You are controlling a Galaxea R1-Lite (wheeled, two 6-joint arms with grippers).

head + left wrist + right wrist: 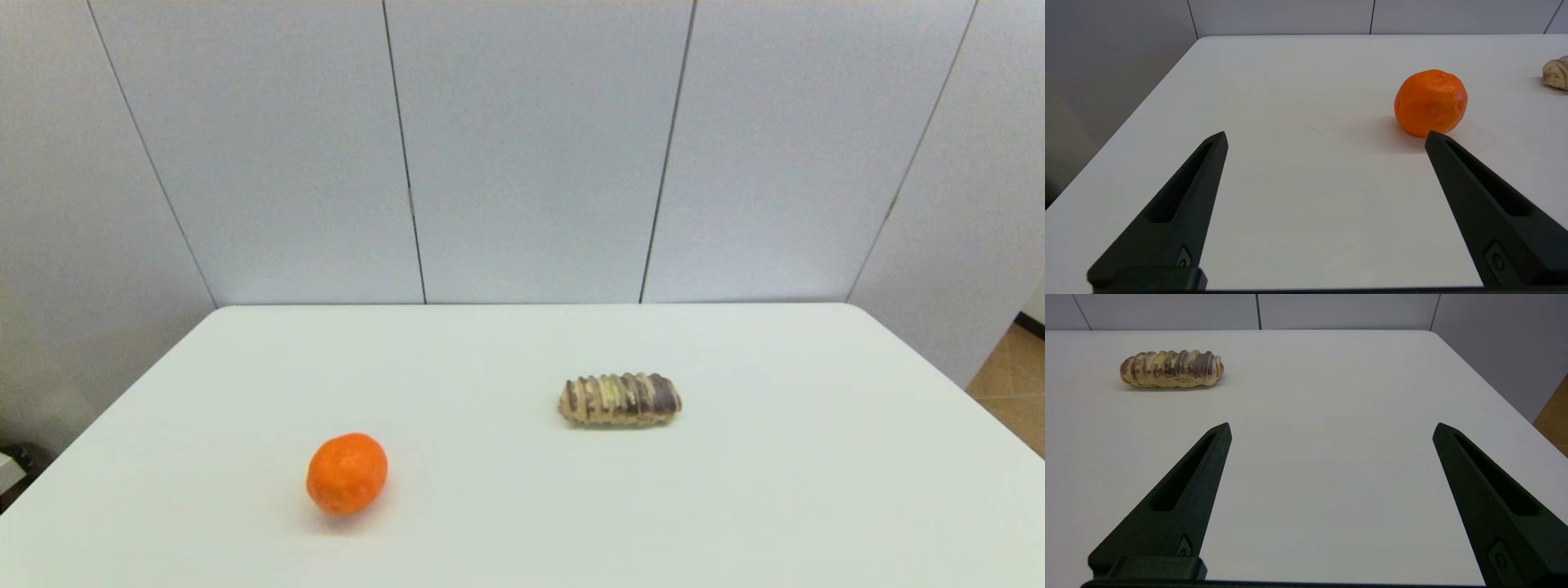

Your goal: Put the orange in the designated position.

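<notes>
You had the orange [347, 474] sitting on the white desk [522, 523], toward the near left part of it, with nothing gripping it. The striped bread roll [620, 399] lay on its side well apart from it, farther back and to the right. Your left claw [1325, 136] stood wide, hovering low over bare desk with the orange just beyond one fingertip and not between the fingers. Your right claw [1331, 428] was also spread wide over the desk's right side, holding nothing, the roll well ahead of it.
</notes>
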